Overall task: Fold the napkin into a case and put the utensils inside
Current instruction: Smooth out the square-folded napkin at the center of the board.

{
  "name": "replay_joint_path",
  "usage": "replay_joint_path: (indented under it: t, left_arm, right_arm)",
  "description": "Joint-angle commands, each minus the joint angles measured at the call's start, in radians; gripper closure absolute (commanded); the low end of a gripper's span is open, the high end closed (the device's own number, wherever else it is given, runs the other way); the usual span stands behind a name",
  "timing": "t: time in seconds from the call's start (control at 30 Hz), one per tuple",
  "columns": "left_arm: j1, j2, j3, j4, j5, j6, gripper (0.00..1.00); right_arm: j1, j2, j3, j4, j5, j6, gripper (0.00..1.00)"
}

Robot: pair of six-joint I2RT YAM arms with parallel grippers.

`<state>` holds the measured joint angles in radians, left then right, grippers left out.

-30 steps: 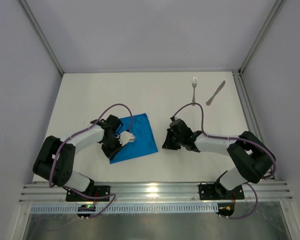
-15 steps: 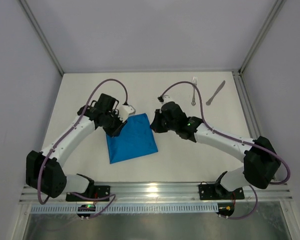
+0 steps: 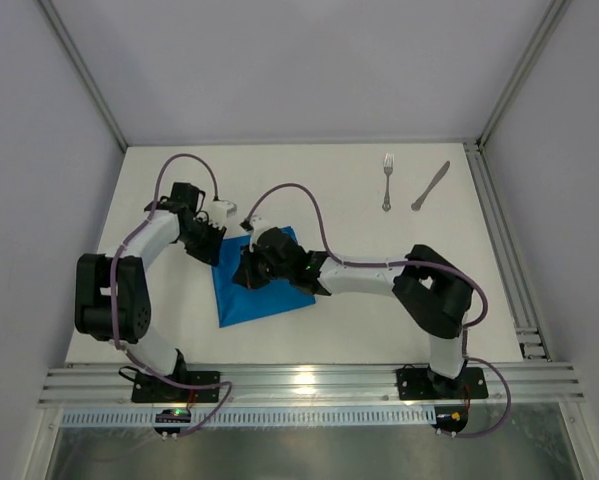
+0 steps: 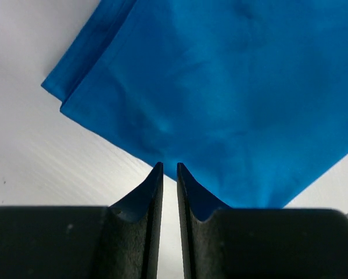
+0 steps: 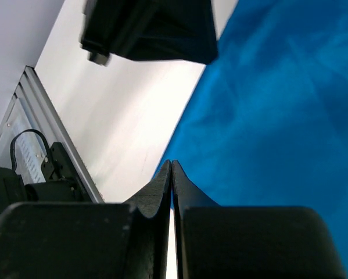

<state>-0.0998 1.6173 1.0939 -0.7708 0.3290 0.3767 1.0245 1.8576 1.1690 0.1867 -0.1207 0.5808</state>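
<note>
Folding is the step in hand: the napkin [image 3: 269, 305] lies part-folded on the tabletop [image 3: 329, 200], left of centre. The left hand [image 4: 168, 171], a slit apart, and the right hand [image 5: 172, 165], pressed together, hover over it, both empty. Next probably calls for pinching an edge to fold it narrower.

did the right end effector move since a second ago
Yes. The right end effector swung left, away from the fork: it was right of the napkin and is now over its left part.
</note>
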Motion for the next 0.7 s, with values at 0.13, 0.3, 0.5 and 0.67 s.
replay_joint_path:
  t: [0.13, 0.3, 0.5, 0.67]
  left_arm:
    - [0.015, 0.114, 0.034, 0.143, -0.048, -0.016, 0.84]
    - [0.022, 0.156, 0.049, 0.177, -0.039, -0.03, 0.84]
    - [0.023, 0.184, 0.061, 0.177, -0.018, -0.045, 0.84]
    - [0.04, 0.213, 0.104, 0.174, 0.001, -0.081, 0.84]
  right_arm:
    - [0.022, 0.166, 0.139, 0.128, -0.068, 0.002, 0.96]
    - [0.071, 0.265, 0.184, 0.073, -0.102, -0.024, 0.96]
    - [0.078, 0.316, 0.149, -0.01, -0.112, -0.01, 0.96]
    - [0.078, 0.288, 0.103, -0.076, -0.105, -0.056, 0.96]
